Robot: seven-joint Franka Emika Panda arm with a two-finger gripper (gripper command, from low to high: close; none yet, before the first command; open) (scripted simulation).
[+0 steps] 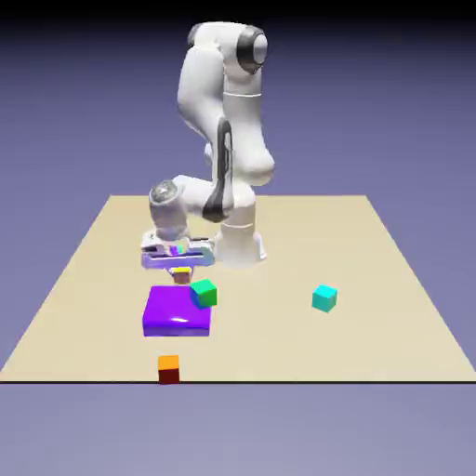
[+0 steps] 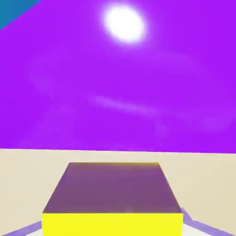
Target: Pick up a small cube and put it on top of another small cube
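On the exterior view's left, the claw (image 1: 179,267) hangs just above the far edge of the flat purple block (image 1: 176,311), pinching the small yellow cube (image 1: 181,272) — lifted off the tan surface (image 1: 390,279). In the hand view the yellow cube fills the bottom, purple beyond. A green cube (image 1: 204,294) touches the block's right corner; an orange-and-dark-red cube (image 1: 168,368) sits nearer. Well apart rightward — the cyan cube (image 1: 323,298).
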